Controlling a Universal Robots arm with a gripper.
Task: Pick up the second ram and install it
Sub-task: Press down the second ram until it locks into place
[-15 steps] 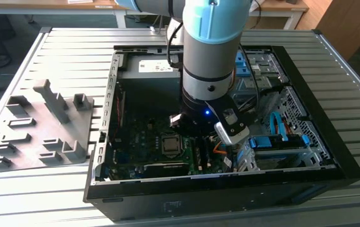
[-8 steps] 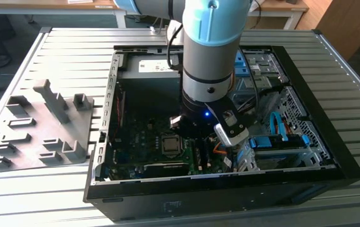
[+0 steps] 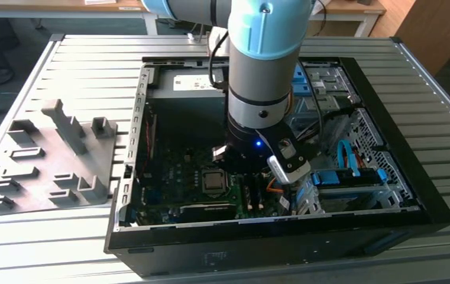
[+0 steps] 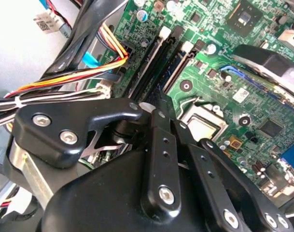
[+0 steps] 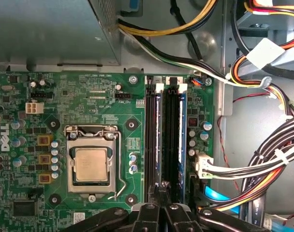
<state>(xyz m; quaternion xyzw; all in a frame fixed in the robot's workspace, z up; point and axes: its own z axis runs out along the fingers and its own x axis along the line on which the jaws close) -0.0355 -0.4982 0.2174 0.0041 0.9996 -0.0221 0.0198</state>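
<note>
Your pincer [image 5: 159, 212] hangs low over the memory slots [image 5: 167, 135]. Just beside it, bundled cables [image 5: 262, 164] crowd one flank; toward the processor socket [image 5: 91, 164] the board lies flat and open.

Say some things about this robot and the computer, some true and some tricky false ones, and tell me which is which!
1. The computer case is open, so the green motherboard shows. True.
2. The gripper hangs over the grey tray. False: it is down inside the case, at the long black memory slots.
3. A square silver processor sits beside those slots. True.
4. The grey tray lies on the exterior view's right of the case. False: it lies on the left.
</note>
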